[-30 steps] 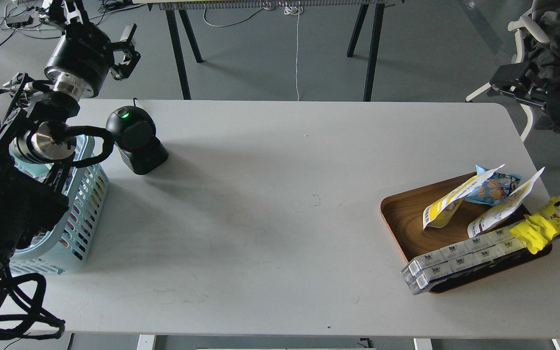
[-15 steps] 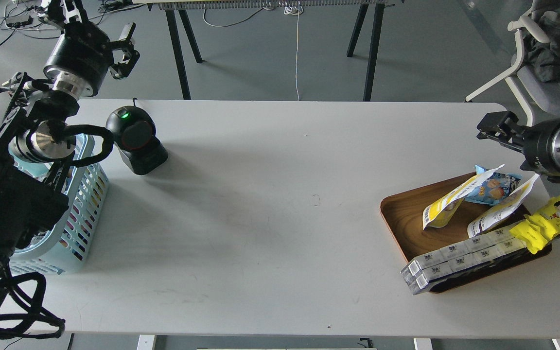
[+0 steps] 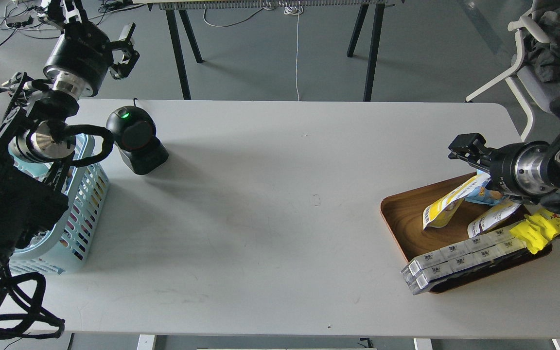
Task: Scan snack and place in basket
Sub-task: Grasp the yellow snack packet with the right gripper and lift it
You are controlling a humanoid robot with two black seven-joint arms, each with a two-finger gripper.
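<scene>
grey table [image 3: 280, 218] spreads under both my arms. my right gripper [image 3: 461, 148] hangs just above the far edge of the brown tray [image 3: 396, 214] — fingers dark and close-set, so i cannot tell how wide they stand, nothing in them. the snack [image 3: 447, 201] leans just below and behind it. my left gripper [image 3: 124, 48] is parted, empty (beyond the scanner [image 3: 136, 138]), the basket [image 3: 83, 204] beneath that arm.

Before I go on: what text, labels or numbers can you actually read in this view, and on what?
None can be read.
Snack: dark print, too small.
Long white boxes: repeated small dark marks, blurred.
Bright-yellow pack: nothing legible.
Scanner: a green light, no text.
</scene>
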